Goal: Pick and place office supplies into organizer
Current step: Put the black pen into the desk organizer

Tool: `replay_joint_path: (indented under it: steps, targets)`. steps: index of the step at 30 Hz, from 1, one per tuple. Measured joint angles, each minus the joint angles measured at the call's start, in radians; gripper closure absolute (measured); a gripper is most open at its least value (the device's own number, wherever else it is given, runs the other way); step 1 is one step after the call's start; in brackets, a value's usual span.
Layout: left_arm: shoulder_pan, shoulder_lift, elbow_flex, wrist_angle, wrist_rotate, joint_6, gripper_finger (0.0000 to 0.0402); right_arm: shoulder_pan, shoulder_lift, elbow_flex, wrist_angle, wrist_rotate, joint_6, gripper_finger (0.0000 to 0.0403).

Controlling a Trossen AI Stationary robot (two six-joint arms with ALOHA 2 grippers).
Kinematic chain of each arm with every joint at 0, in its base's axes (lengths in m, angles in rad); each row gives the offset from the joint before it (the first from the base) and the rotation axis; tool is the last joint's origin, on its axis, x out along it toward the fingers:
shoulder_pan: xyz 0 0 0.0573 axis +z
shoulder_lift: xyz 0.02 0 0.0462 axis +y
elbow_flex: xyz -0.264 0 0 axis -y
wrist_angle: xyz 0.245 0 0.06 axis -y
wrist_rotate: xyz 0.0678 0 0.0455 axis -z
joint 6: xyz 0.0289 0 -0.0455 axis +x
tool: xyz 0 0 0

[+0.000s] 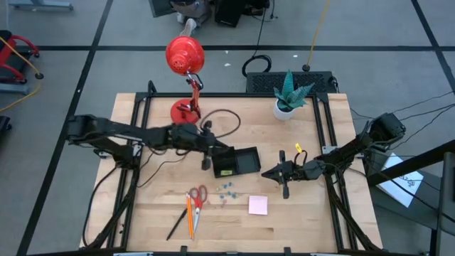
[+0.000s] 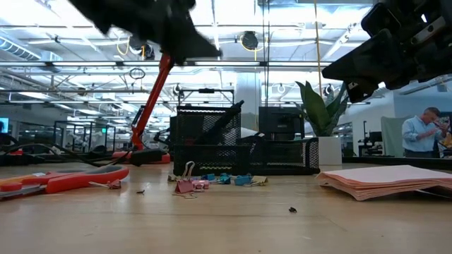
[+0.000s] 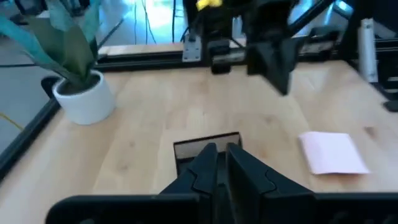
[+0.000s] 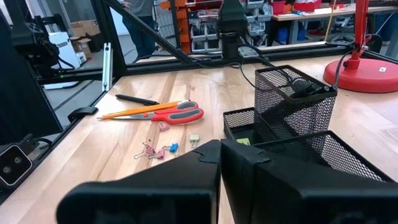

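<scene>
Judged to be a step at the organizer point(image 1: 238, 162), near the middle of the desk point(image 1: 320, 220), with most supplies not yet in. Left gripper point(image 3: 222, 149) high over the organizer's left end, fingers almost together with only a sliver between them, nothing seen in the grip. Best to stay up clear of the mesh wall while swinging toward the near edge. Open wide above the next item, come down square to it, close gently. Right gripper point(image 1: 266, 173) closed and empty, waiting just right of the organizer; keep well apart from it.

Black mesh, one tall cup and a lower tray side by side. A dark slanted stick in the cup, probably a pen. Toward the near edge: red scissors point(image 1: 199, 195) beside orange pencils point(image 1: 190, 217) and a black pen point(image 1: 176, 225), small clips point(image 1: 227, 192), a pink sticky pad point(image 1: 258, 205).
</scene>
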Motion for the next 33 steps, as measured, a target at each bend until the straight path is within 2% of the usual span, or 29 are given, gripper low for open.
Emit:
replay_joint_path:
  steps: [4,9,12,17,21,25,28,33]
  targets:
    - [-0.047,-0.143,0.114,-0.310,-0.007,0.003,0.0374,0.000,0.000,0.000,-0.014,0.000,0.000,0.0399]
    - [-0.192,-0.263,0.200,-0.626,-0.116,-0.118,0.0397,0.000,0.000,0.000,-0.015,0.000,0.001,0.0399]
    - [-0.305,-0.301,0.211,-0.771,-0.160,-0.293,0.0395,0.001,0.000,0.000,-0.015,0.000,0.012,0.0399]
    - [-0.526,-0.280,0.172,-0.979,-0.259,-0.713,0.0396,0.001,0.000,0.000,-0.015,-0.001,0.026,0.0399]
    - [-0.702,-0.200,0.114,-0.987,-0.318,-0.981,0.0397,0.001,0.000,0.000,-0.011,-0.001,0.026,0.0398]
    - [-0.820,-0.081,0.099,-0.932,-0.340,-1.162,0.0398,0.001,0.000,0.000,-0.012,-0.001,0.026,0.0399]
    - [-0.871,0.011,0.099,-0.843,-0.340,-1.251,0.0385,0.001,0.000,0.000,-0.013,-0.001,0.026,0.0398]
    - [-0.873,0.143,0.099,-0.696,-0.323,-1.388,0.0352,0.001,0.000,0.000,-0.012,-0.001,0.026,0.0399]
